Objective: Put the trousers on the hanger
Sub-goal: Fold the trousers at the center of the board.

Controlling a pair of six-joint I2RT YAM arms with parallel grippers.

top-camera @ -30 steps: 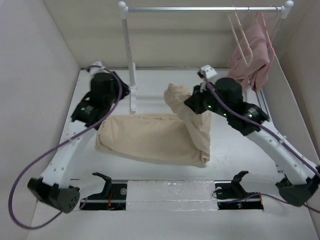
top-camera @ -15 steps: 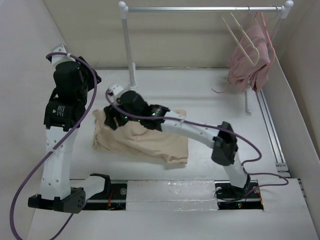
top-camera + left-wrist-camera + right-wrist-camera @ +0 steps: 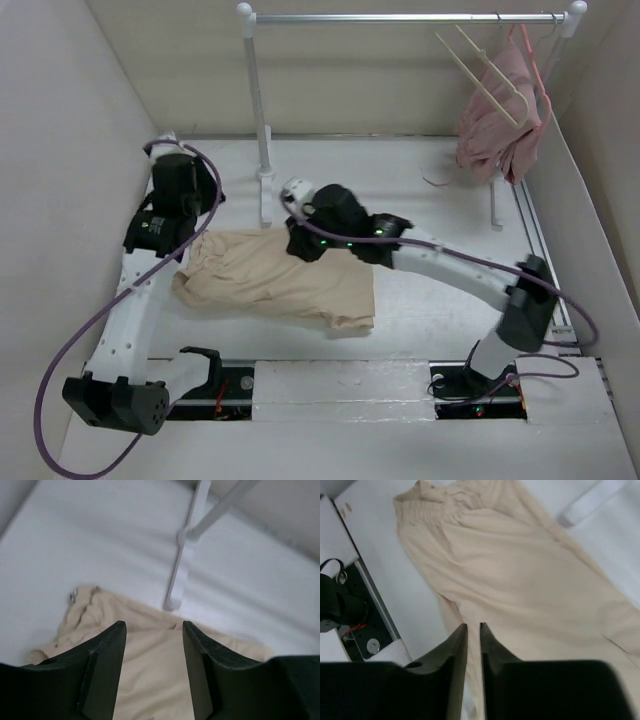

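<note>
The light beige trousers lie crumpled flat on the white table, waistband toward the left. My left gripper hovers behind their left end; in the left wrist view its jaws stand open with only cloth below. Reaching across from the right, my right gripper hangs above the trousers' upper middle. Its fingers are a narrow gap apart, with nothing between them and the trousers beneath. The cream hanger hangs tilted on the rail at the back right.
A white clothes rack has its rail across the back and its post and foot just behind the trousers. A dusty-pink garment hangs at the rail's right end. Beige walls close both sides.
The right gripper held a raised bunch of the trousers a second ago; it has let go and the trousers lie lower and shifted left. The right arm has moved over them; the left has moved to the left.
</note>
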